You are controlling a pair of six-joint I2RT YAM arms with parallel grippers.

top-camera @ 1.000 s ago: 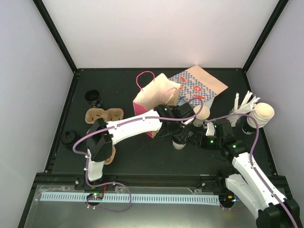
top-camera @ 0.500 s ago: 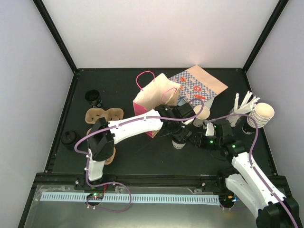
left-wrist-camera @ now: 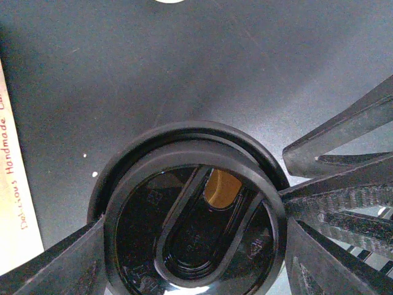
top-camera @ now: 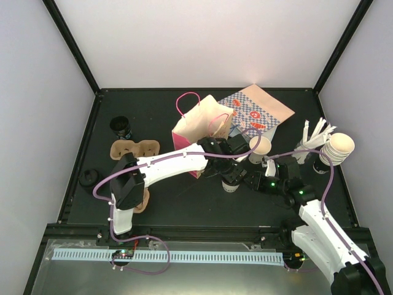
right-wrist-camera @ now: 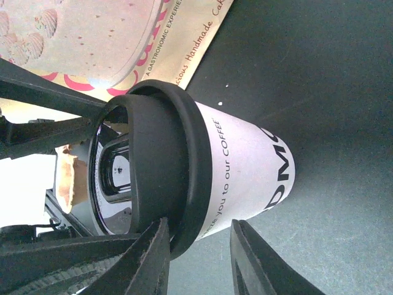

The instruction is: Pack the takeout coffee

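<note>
The takeout coffee [top-camera: 230,183] is a white paper cup with dark print, standing upright just right of the pink bag [top-camera: 198,126]. It wears a black lid [left-wrist-camera: 193,212]. My left gripper [top-camera: 226,167] hangs over it from above, and its fingers [left-wrist-camera: 58,267] press the lid's rim on both sides. My right gripper [top-camera: 250,180] is at the cup's right side, turned on edge. In the right wrist view its jaws [right-wrist-camera: 199,226] stand apart across the lid's rim and the cup's wall [right-wrist-camera: 245,166]. One finger touches the lid's side and the other is clear of the cup.
A flat patterned paper bag [top-camera: 261,110] lies behind the cup, with an open cream cup [top-camera: 260,146] in front of it. A stack of cream cups [top-camera: 339,147] and white sticks [top-camera: 316,132] are at the right. At the left sit a cardboard cup carrier [top-camera: 132,150], a small black cup [top-camera: 121,127] and a black lid [top-camera: 89,178].
My left gripper's jaws have narrowed onto the lid. The right gripper's jaws have drawn closer together beside the cup. The cup has hardly moved.
</note>
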